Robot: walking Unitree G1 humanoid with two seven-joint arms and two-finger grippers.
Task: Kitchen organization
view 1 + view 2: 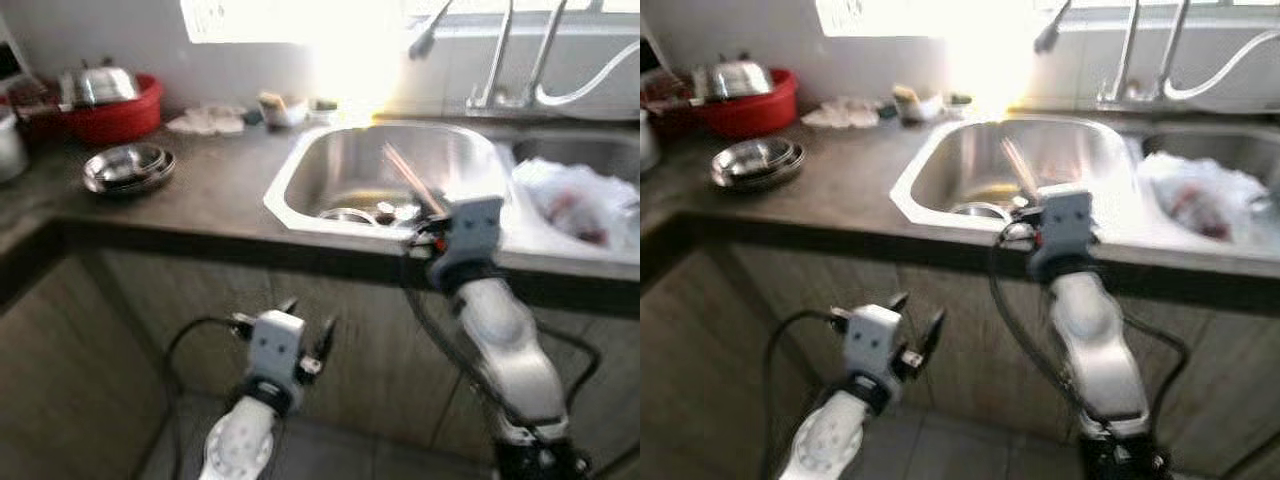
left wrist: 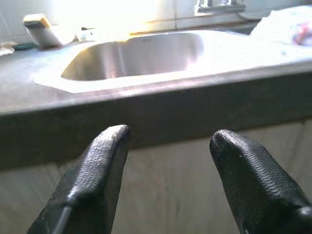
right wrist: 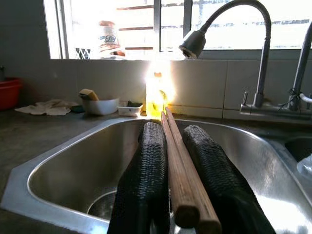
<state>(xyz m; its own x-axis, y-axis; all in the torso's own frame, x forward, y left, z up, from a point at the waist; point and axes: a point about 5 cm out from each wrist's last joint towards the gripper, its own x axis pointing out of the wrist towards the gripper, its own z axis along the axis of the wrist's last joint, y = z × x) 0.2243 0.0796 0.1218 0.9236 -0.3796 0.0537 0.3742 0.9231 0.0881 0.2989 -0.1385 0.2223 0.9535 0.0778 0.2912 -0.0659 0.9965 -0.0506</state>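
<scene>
Dark kitchen counter (image 1: pixel 220 185), backlit window behind. Right gripper (image 3: pixel 168 161) fingers clamp a pair of chopsticks (image 3: pixel 180 170), held over the front rim of the sink (image 1: pixel 300 170), tips toward the basin. Left gripper (image 2: pixel 168 146) spread wide, empty, low before the cabinet. Step: carrying chopsticks; next, likely placing them.

2 wooden chopsticks (image 3: pixel 183 175), side by side, pinched btwn right gripper (image 3: pixel 183 185) fingers, angled over sink (image 3: pixel 73 165).
</scene>
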